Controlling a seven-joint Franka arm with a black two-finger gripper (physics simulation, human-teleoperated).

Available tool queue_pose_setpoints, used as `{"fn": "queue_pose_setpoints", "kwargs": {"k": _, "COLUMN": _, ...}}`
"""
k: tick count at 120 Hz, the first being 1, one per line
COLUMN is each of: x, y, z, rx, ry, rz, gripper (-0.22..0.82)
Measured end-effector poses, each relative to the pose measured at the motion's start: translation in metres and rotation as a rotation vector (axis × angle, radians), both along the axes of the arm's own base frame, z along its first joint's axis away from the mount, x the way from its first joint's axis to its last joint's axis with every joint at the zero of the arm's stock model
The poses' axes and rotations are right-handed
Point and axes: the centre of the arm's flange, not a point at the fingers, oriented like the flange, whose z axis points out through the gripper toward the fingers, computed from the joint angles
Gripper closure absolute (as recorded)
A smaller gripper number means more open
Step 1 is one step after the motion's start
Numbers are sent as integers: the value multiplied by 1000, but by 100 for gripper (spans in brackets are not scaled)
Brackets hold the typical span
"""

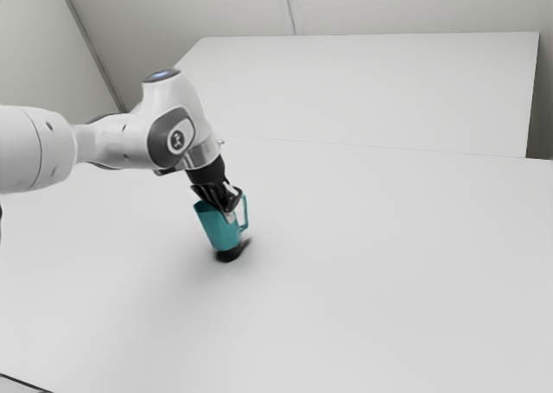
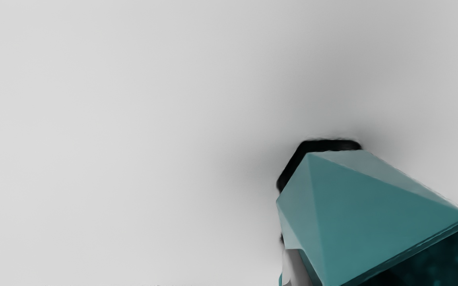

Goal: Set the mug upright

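In the exterior view my gripper (image 1: 230,210) is at the upper part of the teal mug (image 1: 219,227), on the handle side, shut on its wall. The mug stands tilted, its open top leaning toward the exterior view's left and its black base low at the table. Its handle (image 1: 245,212) points to the exterior view's right. The wrist view has the faceted mug (image 2: 356,206) with its dark opening, and one grey finger (image 2: 295,266) against its outer side. The other fingertip is hidden by the mug.
The white table (image 1: 371,263) extends around the mug, with a dark shadow close by its base. Farther back is another white surface (image 1: 371,86), with pale walls behind it.
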Motion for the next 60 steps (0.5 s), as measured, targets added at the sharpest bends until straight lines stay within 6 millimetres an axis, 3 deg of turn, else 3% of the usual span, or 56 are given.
{"fn": "queue_pose_setpoints", "kwargs": {"k": 34, "x": 4, "y": -3, "z": -6, "rx": 72, "ry": -118, "rz": -57, "gripper": 79}}
{"fn": "queue_pose_setpoints", "kwargs": {"k": 60, "x": -7, "y": -1, "z": -26, "rx": 73, "ry": -134, "rz": -54, "gripper": 79}}
